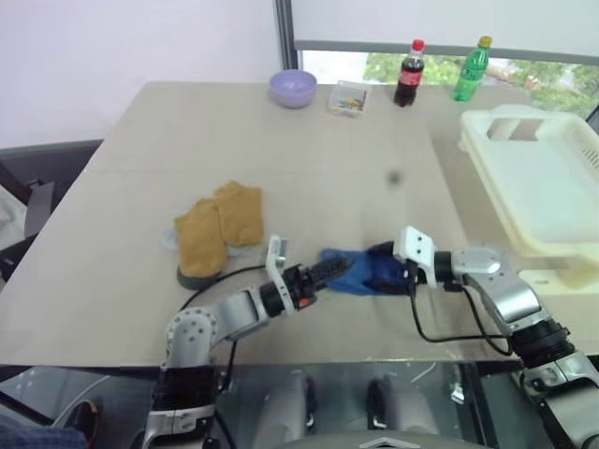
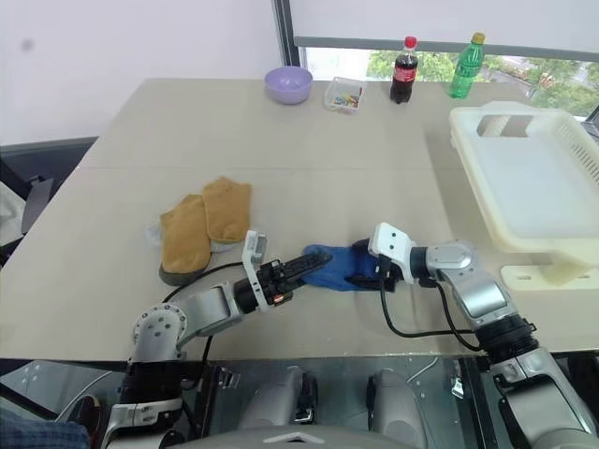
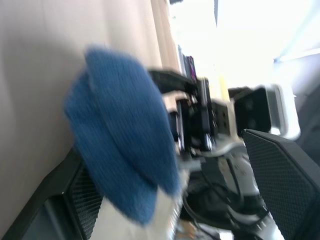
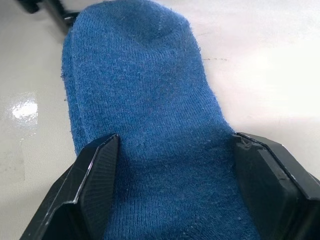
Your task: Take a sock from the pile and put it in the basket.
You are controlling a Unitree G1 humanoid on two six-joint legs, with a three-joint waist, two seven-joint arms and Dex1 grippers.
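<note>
In the left eye view we see a blue sock at lower centre of the worktop, the right gripper clamped across its width, the left gripper at its other end, jaws apart. Yellow socks lie to the left; the basket sits at the right edge. In the right wrist view both fingers flank the sock.

Blue sock between both end effectors (mid-table); basket at right.

silver-grey arms, black cables, black ribbed pincer fingers.
</note>
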